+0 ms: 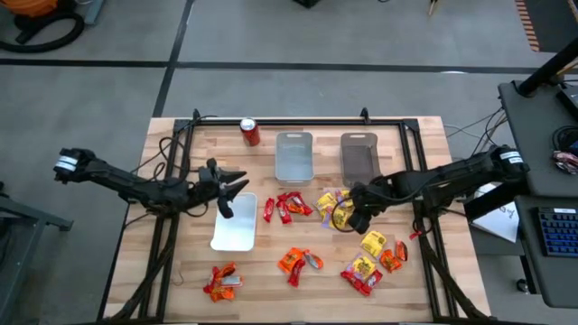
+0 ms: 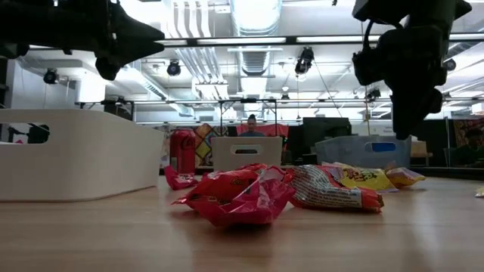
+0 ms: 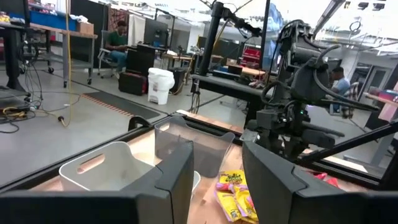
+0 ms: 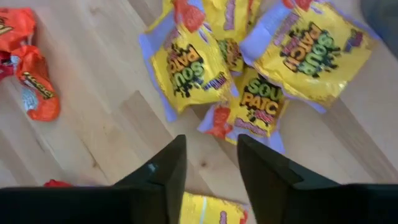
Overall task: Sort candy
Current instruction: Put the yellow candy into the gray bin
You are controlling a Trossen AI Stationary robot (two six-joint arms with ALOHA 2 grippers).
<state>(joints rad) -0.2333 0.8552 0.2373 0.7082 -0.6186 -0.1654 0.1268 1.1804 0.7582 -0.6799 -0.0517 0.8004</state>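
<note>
Although three trays stand ready, every candy packet in view lies loose on the wooden table (image 1: 181, 280), so by the look of it the sorting is barely begun, if at all. Yellow Sour Patch packets (image 4: 186, 65) cluster near the table's middle, just in front of the dark tray (image 1: 358, 155); red packets (image 1: 287, 207) lie beside them toward the white tray (image 1: 235, 223), orange ones (image 1: 296, 261) sit nearer the front edge, and a mixed scatter of yellow, red and orange (image 1: 370, 257) lies at the front right, with one more small bunch (image 1: 221, 283) at the front left. The clear tray (image 1: 293, 155) and the dark one look empty from above, and the white one shows nothing inside. The right gripper (image 4: 208, 163) hangs directly over the yellow cluster, its fingers apart with bare wood between them and no packet held. The left gripper (image 3: 214, 171) waits above the white tray's far end, its fingers also apart and empty. A red soda can (image 1: 250, 132) stands at the back edge, well clear of the candy. Nearly all of the work seems left to do.
</note>
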